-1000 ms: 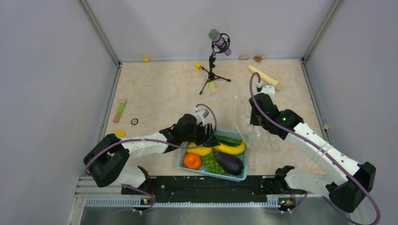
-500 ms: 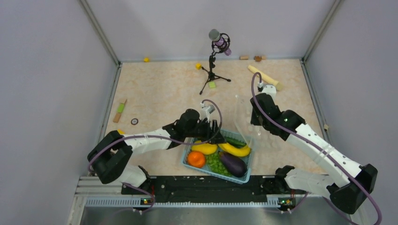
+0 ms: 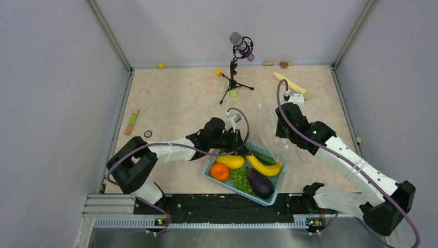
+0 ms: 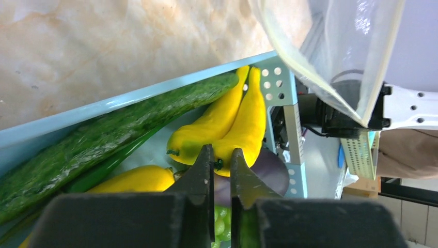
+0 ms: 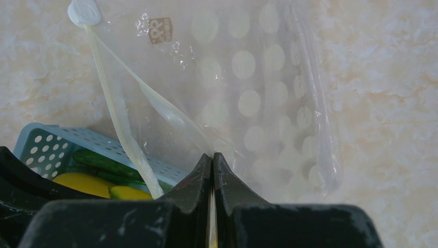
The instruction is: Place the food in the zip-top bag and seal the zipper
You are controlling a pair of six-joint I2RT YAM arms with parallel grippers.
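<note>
A light blue basket (image 3: 281,173) holds the food: orange (image 3: 220,172), yellow oval fruit (image 3: 231,161), banana (image 3: 266,166), grapes (image 3: 239,179), eggplant (image 3: 260,183) and cucumber (image 3: 263,156). My left gripper (image 3: 238,140) reaches over the basket's far left rim. In the left wrist view its jaws (image 4: 221,155) stand a narrow slit apart, with the banana's (image 4: 243,124) dark stem end between the tips. My right gripper (image 5: 213,155) is shut on the zip-top bag (image 5: 258,103), holding it up beside the basket. The bag's mouth gapes, and its zipper (image 5: 116,119) hangs as a whitish strip.
A microphone on a tripod (image 3: 235,67) stands at the back centre. A beige wooden cylinder (image 3: 292,85) lies at the back right. Small blocks (image 3: 218,72) are scattered along the back, and a short stick (image 3: 133,121) lies at the left. Grey walls enclose the table.
My left gripper moved right and its jaws narrowed from wide open. The basket slid and turned to the right with it. The right arm kept holding the bag in place.
</note>
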